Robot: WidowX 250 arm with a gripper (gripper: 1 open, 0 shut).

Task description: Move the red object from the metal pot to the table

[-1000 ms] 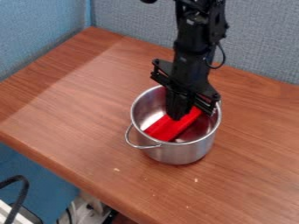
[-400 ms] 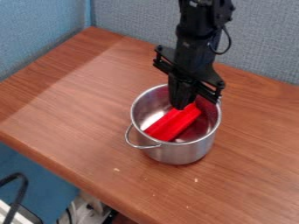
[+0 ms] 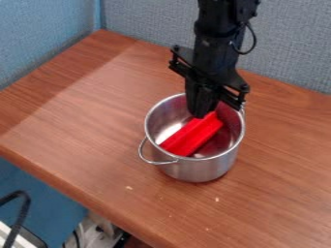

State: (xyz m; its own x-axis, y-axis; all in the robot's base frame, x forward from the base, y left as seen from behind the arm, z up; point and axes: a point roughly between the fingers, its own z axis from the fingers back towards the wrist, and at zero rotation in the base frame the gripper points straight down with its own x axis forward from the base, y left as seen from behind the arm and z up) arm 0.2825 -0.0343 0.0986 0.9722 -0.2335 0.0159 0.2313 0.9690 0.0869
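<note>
Jaws: you can't tell their state; gripper (image 3: 206, 109) hangs over the pot.
Red object (image 3: 193, 135): inside metal pot (image 3: 195, 145) on table (image 3: 77, 97).

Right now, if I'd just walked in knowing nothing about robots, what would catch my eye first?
Probably the bright red block, lying tilted inside a shiny metal pot near the middle of the brown wooden table. Next, the black robot hand pointing straight down over the pot, its tips at the block's upper end. Whether it actually grips the block is hard to tell from here.
</note>
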